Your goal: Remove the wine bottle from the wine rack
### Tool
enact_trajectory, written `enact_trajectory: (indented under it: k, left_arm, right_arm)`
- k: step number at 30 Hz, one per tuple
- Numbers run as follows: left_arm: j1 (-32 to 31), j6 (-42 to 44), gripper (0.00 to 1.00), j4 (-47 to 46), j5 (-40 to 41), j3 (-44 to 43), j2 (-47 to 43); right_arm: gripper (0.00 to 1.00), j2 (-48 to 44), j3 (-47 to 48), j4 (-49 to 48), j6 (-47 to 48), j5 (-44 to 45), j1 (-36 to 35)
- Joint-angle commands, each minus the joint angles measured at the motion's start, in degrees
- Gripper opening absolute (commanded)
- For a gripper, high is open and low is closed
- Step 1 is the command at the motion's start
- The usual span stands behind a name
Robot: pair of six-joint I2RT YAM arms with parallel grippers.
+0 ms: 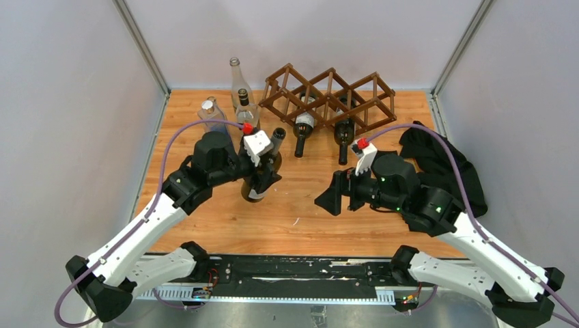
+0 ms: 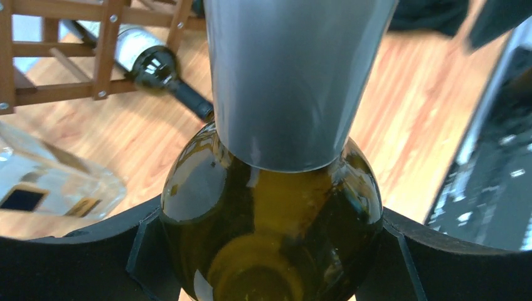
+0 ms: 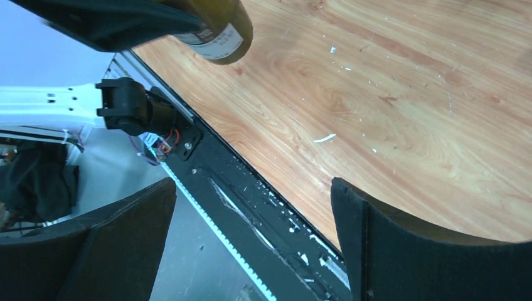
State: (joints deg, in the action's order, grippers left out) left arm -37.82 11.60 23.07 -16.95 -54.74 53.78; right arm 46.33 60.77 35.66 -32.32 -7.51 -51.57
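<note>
From the top: sits high behind the arm bases, looks down and forward across the whole table [image 1: 225, 232] to the back wall, far enough off to hold both arms and the rack [image 1: 328, 96]. From the left wrist: presses close against a bottle [image 2: 270, 251] and looks past it to the rack and wood beyond. From the right wrist: hangs near the table's front edge, faces down at wood and rail [image 3: 244, 207] — catches the same bottle's base in its top corner.

Left gripper [image 2: 270, 251] clamped — right gripper [image 3: 251, 244] wide
</note>
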Motion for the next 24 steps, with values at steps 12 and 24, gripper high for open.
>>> enact_trajectory:
  k: [12, 24]
  left_arm:
    - [9.8, -29.4, 0.00, -12.8, -22.8, -6.3, 0.6]
    - [10.0, -36.7, 0.00, -15.9, -23.8, -5.9, -1.7]
  right_arm:
    - [0.97, 13.9, -8.8, -44.1, 7.4, -7.9, -5.7]
    - [0.91, 21.3, -10.2, -58.6, 12.1, -1.1, -10.1]
